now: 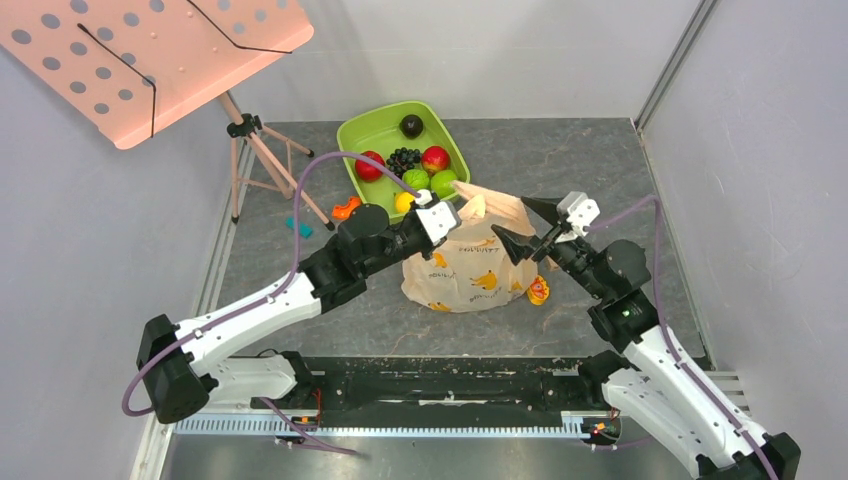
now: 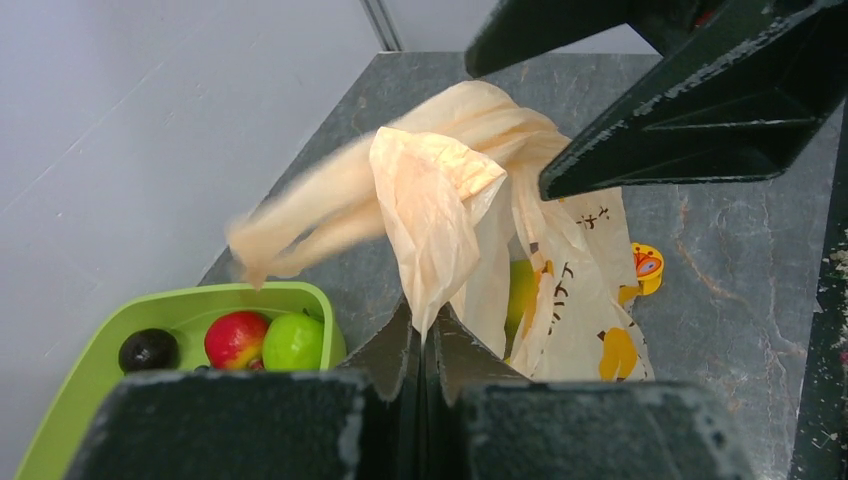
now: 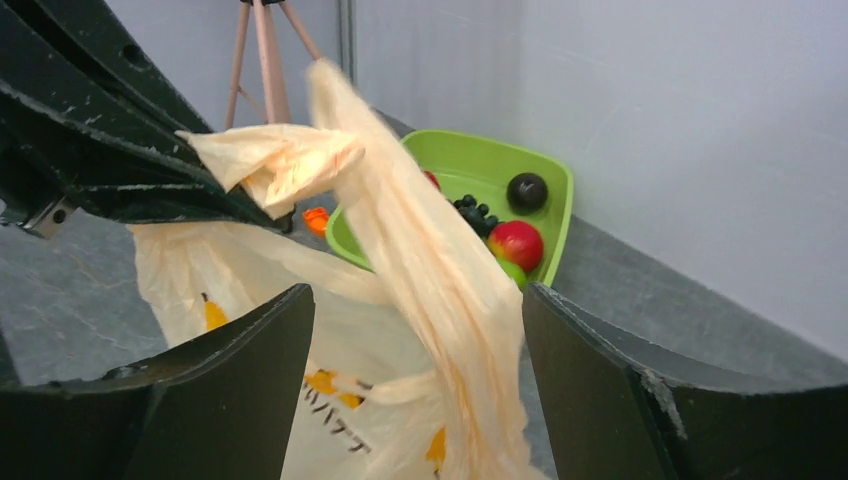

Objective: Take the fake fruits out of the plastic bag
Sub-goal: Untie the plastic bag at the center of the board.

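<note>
The plastic bag [image 1: 468, 268] stands at mid-table, peach with yellow prints. My left gripper [image 1: 458, 208] is shut on a bunched fold of its top edge [image 2: 430, 200] and holds it up. My right gripper [image 1: 508, 216] is open on the bag's other side. One loose handle strip [image 3: 440, 290], blurred, hangs between its fingers [image 3: 230, 370], touching neither. A yellow-green rounded shape [image 2: 520, 290] shows inside the bag; the rest of the fake fruits in it are hidden. A small round yellow fruit [image 1: 404, 201] lies by the tub's near rim.
Behind the bag, the green tub [image 1: 370, 135] holds red, green and dark fruits and a blackish grape bunch [image 1: 403, 160]. An orange toy [image 1: 345, 208], a teal block [image 1: 298, 227] and a yellow-orange toy [image 1: 538, 291] lie on the table. A pink music stand [image 1: 150, 60] stands back left.
</note>
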`<state>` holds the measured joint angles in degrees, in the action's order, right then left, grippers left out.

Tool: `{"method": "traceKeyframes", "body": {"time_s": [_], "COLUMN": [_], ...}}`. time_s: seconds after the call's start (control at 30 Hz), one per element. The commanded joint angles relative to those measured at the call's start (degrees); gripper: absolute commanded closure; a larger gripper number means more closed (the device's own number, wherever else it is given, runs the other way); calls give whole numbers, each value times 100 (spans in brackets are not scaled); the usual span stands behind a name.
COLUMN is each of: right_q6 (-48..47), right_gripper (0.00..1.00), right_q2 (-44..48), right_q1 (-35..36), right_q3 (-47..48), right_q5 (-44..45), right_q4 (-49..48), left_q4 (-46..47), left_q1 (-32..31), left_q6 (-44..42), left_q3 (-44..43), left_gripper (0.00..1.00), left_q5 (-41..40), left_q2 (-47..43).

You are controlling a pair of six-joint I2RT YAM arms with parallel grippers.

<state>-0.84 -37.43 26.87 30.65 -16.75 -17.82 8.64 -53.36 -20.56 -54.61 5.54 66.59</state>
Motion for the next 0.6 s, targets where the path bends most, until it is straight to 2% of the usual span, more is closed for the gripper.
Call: {"method": "traceKeyframes", "body": {"time_s": [0.0,0.23,0.43,0.57], "right_q6": [-954,-1611,-1783,-1760], "right_gripper": [21,22,20,24], "right_q2": [-318,-1225,-1713,-1926], "right_q1": [3,2,0,2], "right_q3": [581,1564,1881,2049], "right_q5": [-134,-141,-309,-383], "right_q4": [267,1248,1307,1179], "left_q4": [425,541,641,699], "left_q1": [19,19,22,28], "left_q6": [67,28,3,25], "left_q3": [99,202,280,297], "left_gripper": [98,98,98,98], "left_q5": [140,106,79,80], "left_q2": [-145,-225,-273,-291]}}
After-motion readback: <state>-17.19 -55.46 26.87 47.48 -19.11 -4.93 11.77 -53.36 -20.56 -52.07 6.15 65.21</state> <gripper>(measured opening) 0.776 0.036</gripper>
